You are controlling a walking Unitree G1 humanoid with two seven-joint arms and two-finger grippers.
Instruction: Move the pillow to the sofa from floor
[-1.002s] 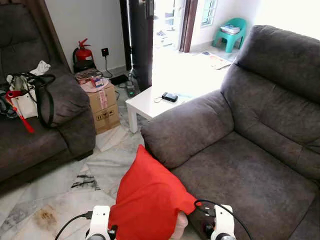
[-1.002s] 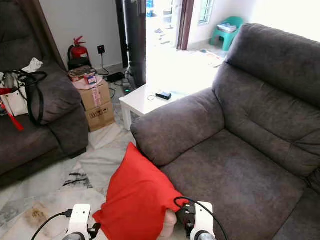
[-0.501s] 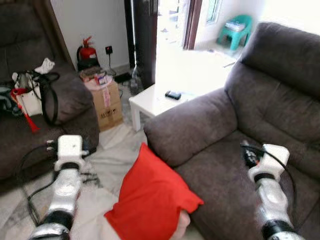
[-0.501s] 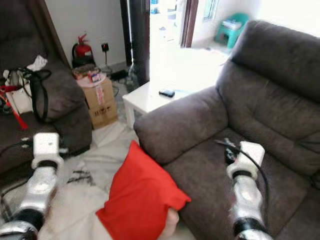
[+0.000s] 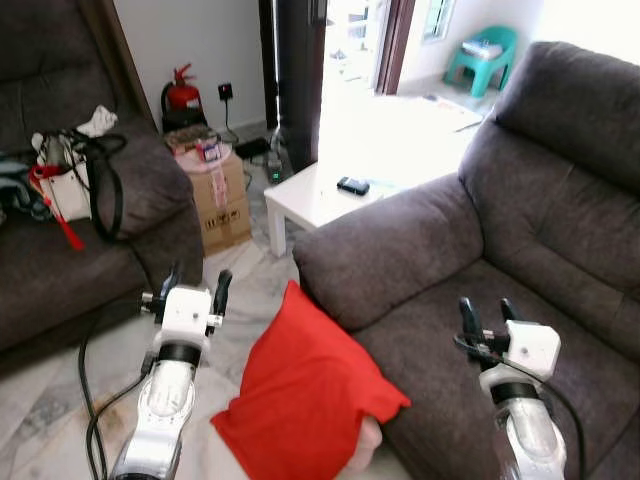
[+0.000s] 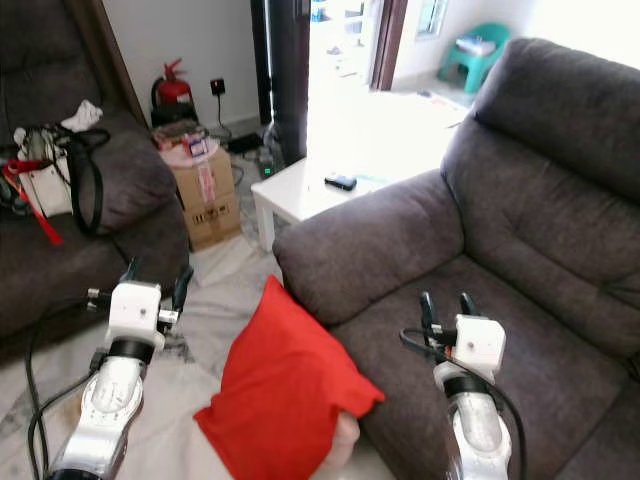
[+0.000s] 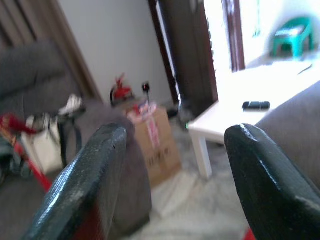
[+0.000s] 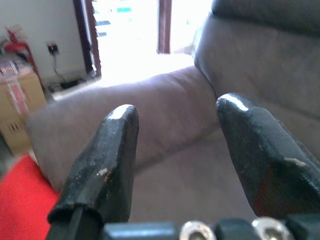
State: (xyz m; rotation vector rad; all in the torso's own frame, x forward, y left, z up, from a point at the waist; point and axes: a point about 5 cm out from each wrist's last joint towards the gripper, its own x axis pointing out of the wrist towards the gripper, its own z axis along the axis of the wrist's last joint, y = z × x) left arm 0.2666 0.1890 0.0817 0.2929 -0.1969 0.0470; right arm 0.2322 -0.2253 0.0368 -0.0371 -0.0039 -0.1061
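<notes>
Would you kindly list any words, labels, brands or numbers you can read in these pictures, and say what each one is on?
No text can be read.
Cardboard box: dark printed marks and a pink strip on its front, too small to read.
Items on top of the box: packaging print, too blurred to read.
Fire extinguisher: no label can be made out.
Red pillow: plain, no print.

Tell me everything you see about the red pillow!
The red pillow is plain bright red cloth, soft and a bit wrinkled, roughly square. It stands tilted on a corner on the marble floor, leaning against the front of the grey sofa below its armrest. A pale patch peeks out at its lower edge. Neither hand touches it; the left hand and right hand hover open on either side.
</notes>
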